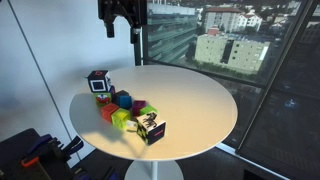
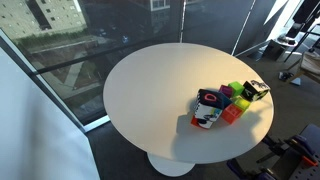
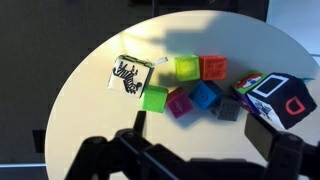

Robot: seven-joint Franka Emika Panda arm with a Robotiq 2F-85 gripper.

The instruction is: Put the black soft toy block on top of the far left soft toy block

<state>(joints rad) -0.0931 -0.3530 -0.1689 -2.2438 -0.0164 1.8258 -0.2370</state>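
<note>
The black soft toy block (image 3: 281, 99), with a pale panel and a red letter D, stands at the end of a cluster of small blocks. It also shows in both exterior views (image 1: 98, 82) (image 2: 208, 98). It appears to rest on top of another block. A red and green part (image 3: 249, 82) shows beside and under it, likely the far left soft toy block, mostly hidden. My gripper (image 3: 203, 132) is open and empty. It hangs high above the table, well clear of the blocks.
A black-and-white patterned cube (image 3: 128, 75) sits at the cluster's other end (image 1: 152, 129). Between lie lime-green (image 3: 187, 67), orange (image 3: 214, 66), green (image 3: 155, 97), magenta (image 3: 181, 102), blue (image 3: 205, 94) and grey (image 3: 228, 108) cubes. The round white table (image 1: 200, 100) stands beside glass walls.
</note>
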